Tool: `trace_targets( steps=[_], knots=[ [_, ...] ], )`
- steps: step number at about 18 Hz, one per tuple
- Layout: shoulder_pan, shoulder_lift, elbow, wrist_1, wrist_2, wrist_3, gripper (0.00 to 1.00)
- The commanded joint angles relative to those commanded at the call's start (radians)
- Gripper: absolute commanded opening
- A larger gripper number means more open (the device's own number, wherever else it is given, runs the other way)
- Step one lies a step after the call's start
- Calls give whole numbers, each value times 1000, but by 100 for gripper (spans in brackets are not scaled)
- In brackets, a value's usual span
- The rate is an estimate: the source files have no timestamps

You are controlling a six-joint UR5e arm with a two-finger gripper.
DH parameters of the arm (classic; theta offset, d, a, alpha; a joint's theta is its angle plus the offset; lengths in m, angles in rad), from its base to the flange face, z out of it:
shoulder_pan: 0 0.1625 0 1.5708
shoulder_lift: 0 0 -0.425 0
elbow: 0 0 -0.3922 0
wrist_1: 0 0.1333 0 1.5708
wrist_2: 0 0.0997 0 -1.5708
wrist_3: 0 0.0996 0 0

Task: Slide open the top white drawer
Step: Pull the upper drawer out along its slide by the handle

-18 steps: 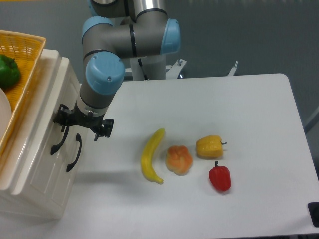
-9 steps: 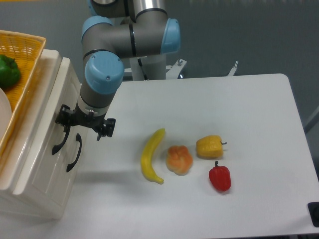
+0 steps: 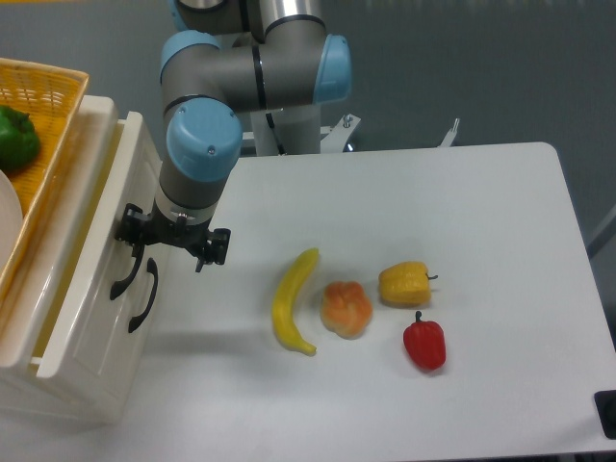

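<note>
The top white drawer (image 3: 104, 217) belongs to a cream cabinet at the left edge and is pulled partly out to the right. A narrow gap shows along its top between the drawer front and the cabinet top. Its black curved handle (image 3: 123, 277) hangs on the front. My gripper (image 3: 171, 241) points down right at this handle, with its fingers spread wide. The left finger (image 3: 125, 227) sits at the handle's upper end and the right finger (image 3: 216, 248) hangs free over the table. The lower drawer's black handle (image 3: 144, 298) is just beside it.
A wicker basket (image 3: 53, 96) with a green pepper (image 3: 14, 137) stands on top of the cabinet. On the table lie a banana (image 3: 292, 302), an orange-coloured fruit (image 3: 346, 308), a yellow pepper (image 3: 404, 283) and a red pepper (image 3: 424, 344).
My gripper has moved a little to the right and the top drawer's front and handle have come along with it, widening the gap at the drawer's top.
</note>
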Motion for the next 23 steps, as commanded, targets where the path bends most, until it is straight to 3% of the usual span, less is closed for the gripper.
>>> trace_targets(
  steps=[23],
  knots=[
    [75, 0, 8, -3, 52, 12, 100]
  ],
)
